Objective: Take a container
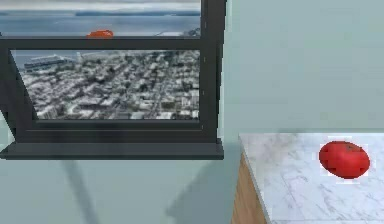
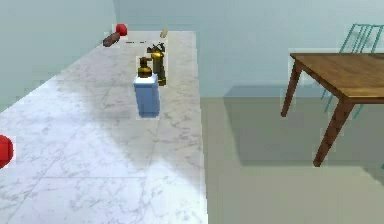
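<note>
Forward view: a dark-framed window with a deep sill fills the pale wall. At lower right, a white marble bench shows its corner, with a glossy red round fruit near the edge.

Arm side view: a blue box-like container with a pale top stands mid-bench, just before dark and gold bottle shapes. Bare floor lies between the bench edge and a brown wooden table. The hand's state cannot be told.

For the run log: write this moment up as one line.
counter: marble | on it: blue-and-white container, dark bottle, red round thing | beyond: wooden table | ahead: window
</note>
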